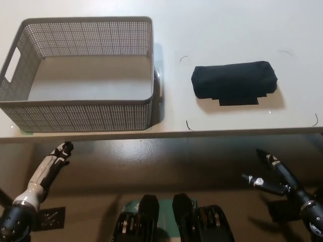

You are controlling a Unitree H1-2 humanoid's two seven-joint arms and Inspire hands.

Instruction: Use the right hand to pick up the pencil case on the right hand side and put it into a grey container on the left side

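Head view: right hand (282, 176) hanging spread, lower right, below pencil case (233, 83); risking snagging table (227, 30) edge rising, or clipping grey container (81, 75) wall crossing left.

place: lab-like test bench | evidence: bare white table (227, 20), corner marks (187, 126) around item

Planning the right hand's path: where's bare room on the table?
Bare: the strip between the grey container and the pencil case, the table behind the case, and the container's floor. Tight: the front edge before the container. Both hands, left and right, hang below the table.
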